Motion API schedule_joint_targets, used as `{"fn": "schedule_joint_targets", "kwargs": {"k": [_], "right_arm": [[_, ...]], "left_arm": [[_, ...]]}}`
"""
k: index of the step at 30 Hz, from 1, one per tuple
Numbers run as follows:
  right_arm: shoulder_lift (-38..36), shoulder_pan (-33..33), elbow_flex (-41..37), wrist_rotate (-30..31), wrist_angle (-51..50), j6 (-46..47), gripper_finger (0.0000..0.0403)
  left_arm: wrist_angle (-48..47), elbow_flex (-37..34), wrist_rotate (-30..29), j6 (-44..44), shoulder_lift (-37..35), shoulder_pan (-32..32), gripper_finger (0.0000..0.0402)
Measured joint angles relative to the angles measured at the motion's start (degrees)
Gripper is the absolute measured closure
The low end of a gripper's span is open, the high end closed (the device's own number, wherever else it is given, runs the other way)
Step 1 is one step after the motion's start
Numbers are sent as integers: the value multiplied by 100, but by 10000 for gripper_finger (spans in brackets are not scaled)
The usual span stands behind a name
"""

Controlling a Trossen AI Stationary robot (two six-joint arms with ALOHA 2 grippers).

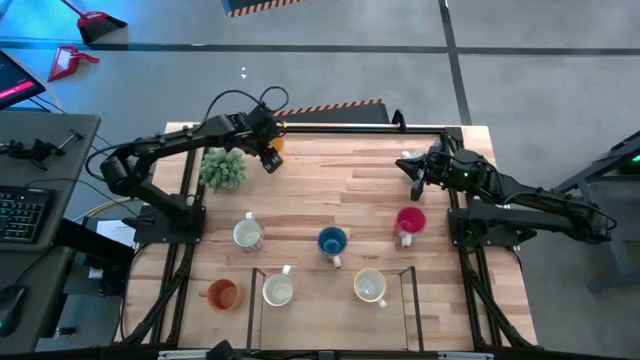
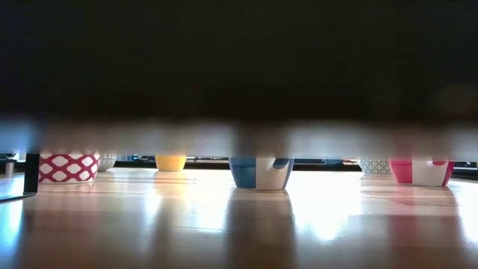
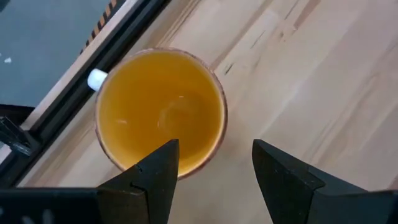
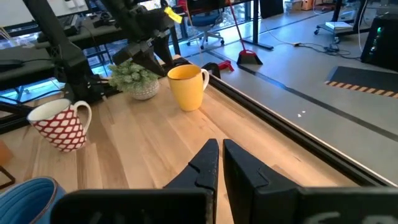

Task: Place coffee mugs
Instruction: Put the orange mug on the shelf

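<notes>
At the wooden table [image 1: 340, 190] far edge | left gripper [image 3: 214, 171] spread over yellow mug [image 3: 158, 112], no contact | right gripper [image 4: 221, 163] closed, empty

— From my console: which mug [image 4: 188, 87] sits just beside the green plant [image 4: 133, 78]?
— Plain yellow-orange. Past the plant I see a white one with red lattice [image 4: 62, 125], and a blue one [image 4: 28, 198].

Overhead cam looks straight down on the whole bench [image 1: 330, 190]. The low one sits at bench level, facing across. Left wrist cam is right above the yellow mug [image 3: 160, 111]; right wrist cam catches that same mug [image 4: 186, 87] from farther across.
</notes>
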Motion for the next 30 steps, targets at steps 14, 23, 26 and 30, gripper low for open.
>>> {"fn": "schedule_joint_targets", "kwargs": {"k": [14,23,26,30], "right_arm": [[-2,0,2,-172,-16,-9,391],[0,0,2,-261,-18,-2,391],[0,0,2,-265,-18,2,391],[0,0,2,-267,-18,4,391]], "left_arm": [[69,0,-82,152,448,21,208],[425,0,-292,172,697,27,208],[456,0,-316,219,761,29,208],[394,0,-311,258,855,27,208]]}}
